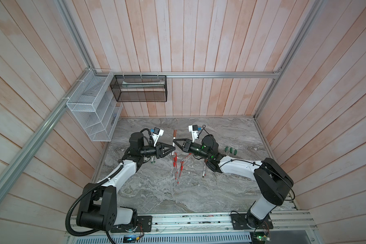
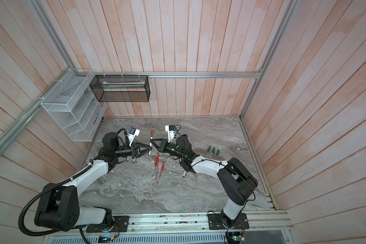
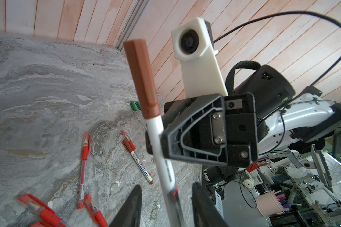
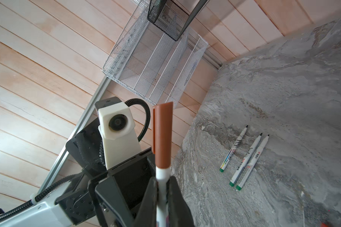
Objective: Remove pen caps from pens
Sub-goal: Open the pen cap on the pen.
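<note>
Three uncapped white-barrelled markers with green ends lie side by side on the grey marbled tabletop, about 8 o'clock of the left gripper, partly under that arm. That gripper points in from 9 o'clock. Its jaws are released and straddle the lower barrel of the held white-barrelled marker, with a gap on each side in the left wrist view. This marker runs 6 to 12, clear of the table, with its long brown plastic cap on at the 12 o'clock end. From 3 o'clock the right gripper is clenched on the white barrel just under the cap, at 12 o'clock of the left one. Cluster of red-capped clear-barrelled pens on the table, 6 o'clock of both grippers. Second brown-capped white marker lies at 5 o'clock of the right gripper. Three stubby green plastic caps sit at its 3 o'clock, close together.
</note>
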